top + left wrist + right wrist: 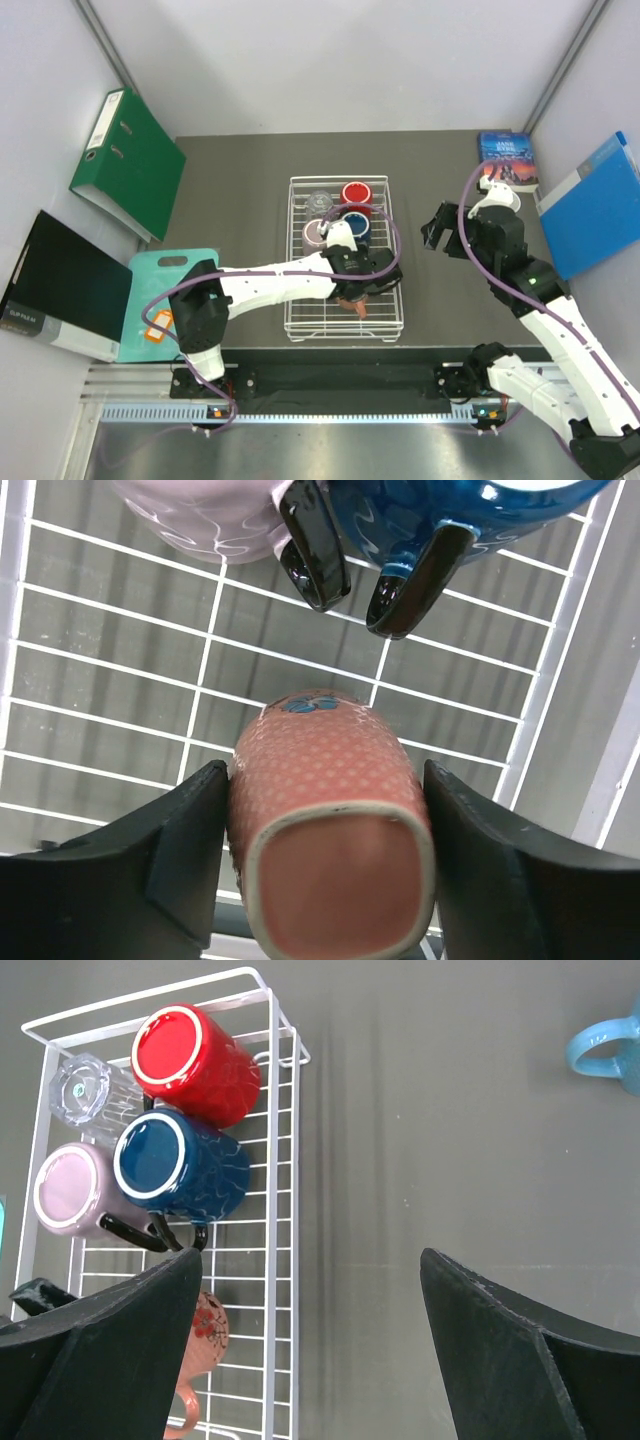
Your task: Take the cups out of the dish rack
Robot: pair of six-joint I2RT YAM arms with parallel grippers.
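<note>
My left pincer (325, 800) grips the salmon-orange mug (335, 850) from both sides, low in the dish rack (297, 310). My right pincer (310, 1260) is spread wide, holding nothing, over the surface (450, 1160) right of the rack. Red mug (190, 1060), dark blue mug (175, 1165), mauve-pink mug (75, 1190) and glass tumbler (85, 1085) are clustered at the rack's upper end. Light blue mug (610, 1045) is on the surface, upper right of the right wrist view

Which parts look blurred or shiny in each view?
Left wrist: the near end of the salmon cup and the left fingers look soft, with white glints on the blue mug. Right wrist: the right fingers are blurred, the rack sharp. Top external: even light, little glare.
</note>
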